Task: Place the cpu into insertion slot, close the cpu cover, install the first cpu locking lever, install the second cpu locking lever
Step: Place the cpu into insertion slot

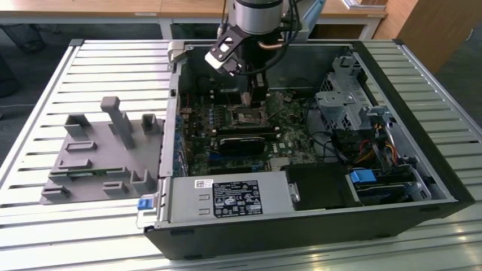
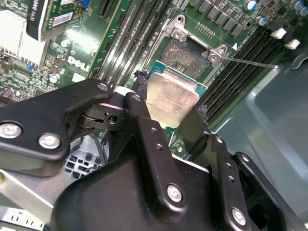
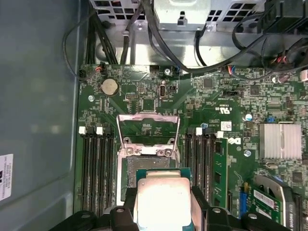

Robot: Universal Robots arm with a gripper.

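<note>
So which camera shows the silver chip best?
The second wrist view: the cpu is close, metal top clear, held in the gripper. The first wrist view cuts part off; the exterior view makes it too small to tell.

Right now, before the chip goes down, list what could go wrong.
1. The small square silvery-topped cpu, pinched by the black claw, is not yet seated in the square black insertion slot; a skewed descent could damage contacts.
2. The claw's fingers might strike the open silvery frame cpu cover.

The shiny square cpu hangs just above the black insertion slot. The cpu cover lies flipped open beside it.
</note>
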